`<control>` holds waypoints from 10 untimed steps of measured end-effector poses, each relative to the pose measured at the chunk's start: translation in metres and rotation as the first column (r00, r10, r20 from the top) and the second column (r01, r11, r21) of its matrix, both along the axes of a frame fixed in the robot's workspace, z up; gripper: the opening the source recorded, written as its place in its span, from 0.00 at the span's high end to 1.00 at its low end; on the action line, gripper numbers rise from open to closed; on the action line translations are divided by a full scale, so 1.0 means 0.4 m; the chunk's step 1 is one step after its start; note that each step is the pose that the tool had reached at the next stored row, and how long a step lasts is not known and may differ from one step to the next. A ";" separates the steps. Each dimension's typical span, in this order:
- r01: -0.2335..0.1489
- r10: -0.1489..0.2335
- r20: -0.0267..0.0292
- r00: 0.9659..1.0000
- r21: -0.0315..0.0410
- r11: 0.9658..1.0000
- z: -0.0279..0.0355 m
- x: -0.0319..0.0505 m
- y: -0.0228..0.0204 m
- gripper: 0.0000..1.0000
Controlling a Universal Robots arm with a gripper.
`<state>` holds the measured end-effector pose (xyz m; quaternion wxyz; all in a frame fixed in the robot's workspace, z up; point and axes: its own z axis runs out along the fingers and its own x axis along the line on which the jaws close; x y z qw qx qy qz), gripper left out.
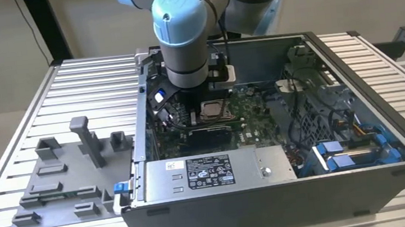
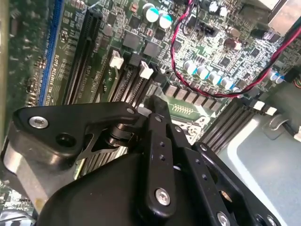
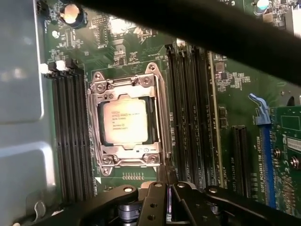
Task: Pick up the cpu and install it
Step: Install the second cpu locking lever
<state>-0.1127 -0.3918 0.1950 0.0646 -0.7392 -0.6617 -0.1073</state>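
Observation:
The cpu (image 3: 124, 121), a small square chip with a pale silver top, lies flat inside the metal socket frame (image 3: 161, 110) on the green motherboard. In the exterior view the cpu (image 1: 212, 109) sits in the middle of the open computer case (image 1: 287, 200). My gripper (image 1: 192, 116) hangs inside the case just beside it, on the exterior view's left. In the first wrist view the gripper (image 3: 167, 175) has its black fingers pressed together at the socket frame's edge, holding nothing. The second wrist view shows the gripper (image 2: 153, 106) over the memory slots.
Black memory slots (image 3: 188, 108) flank the socket on both sides. A red and black cable (image 2: 202, 80) loops over the board. The power supply (image 1: 216, 171) fills the case front, with blue drive brackets (image 1: 350, 151) to its right. Grey fixture blocks (image 1: 74, 178) stand on the slatted table (image 1: 6, 111).

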 end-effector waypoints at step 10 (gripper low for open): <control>0.000 0.000 -0.002 1.000 0.003 1.000 -0.002 0.002 -0.002 1.00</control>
